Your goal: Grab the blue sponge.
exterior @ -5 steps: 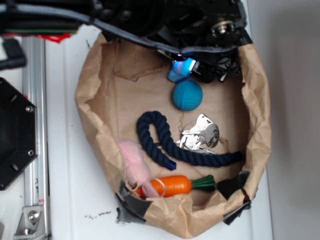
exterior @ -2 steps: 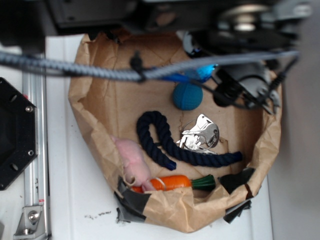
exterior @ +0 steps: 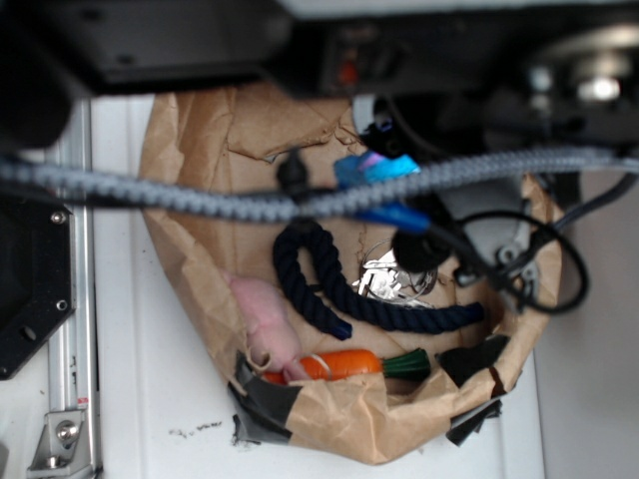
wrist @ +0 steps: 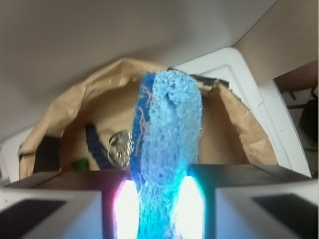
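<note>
Raised since the earlier frame, the arm now blurs across the paper bag point(exterior: 190, 249). Left to right: pink toy point(exterior: 265, 324), rope point(exterior: 310, 274), blue sponge point(wrist: 167, 149), clamped above the bag by the pincer point(wrist: 157, 199). Firm squeeze is to be maintained.

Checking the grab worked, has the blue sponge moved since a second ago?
Yes. The blue sponge, pinched in the gripper, has lifted out of the paper bag, now nearer the navy rope.
</note>
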### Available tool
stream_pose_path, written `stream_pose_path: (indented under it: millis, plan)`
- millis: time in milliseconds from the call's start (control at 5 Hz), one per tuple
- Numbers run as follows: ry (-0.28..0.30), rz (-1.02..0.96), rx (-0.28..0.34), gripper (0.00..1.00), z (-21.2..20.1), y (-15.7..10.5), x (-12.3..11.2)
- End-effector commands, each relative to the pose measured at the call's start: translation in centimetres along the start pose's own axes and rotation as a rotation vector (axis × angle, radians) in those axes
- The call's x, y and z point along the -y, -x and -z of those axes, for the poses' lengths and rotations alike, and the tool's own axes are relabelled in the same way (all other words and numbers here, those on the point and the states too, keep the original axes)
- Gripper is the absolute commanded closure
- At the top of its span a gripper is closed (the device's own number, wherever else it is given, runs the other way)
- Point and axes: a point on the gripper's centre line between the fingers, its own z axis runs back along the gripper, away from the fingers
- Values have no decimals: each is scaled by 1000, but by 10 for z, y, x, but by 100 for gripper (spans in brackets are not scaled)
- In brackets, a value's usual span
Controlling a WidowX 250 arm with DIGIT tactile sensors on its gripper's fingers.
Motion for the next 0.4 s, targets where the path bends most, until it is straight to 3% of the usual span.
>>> stream_pose_path:
  millis: [0,200]
  plan:
    - [49,28,88,100,-18,6,-16]
    - [34,9,102,100,-14,4,-17]
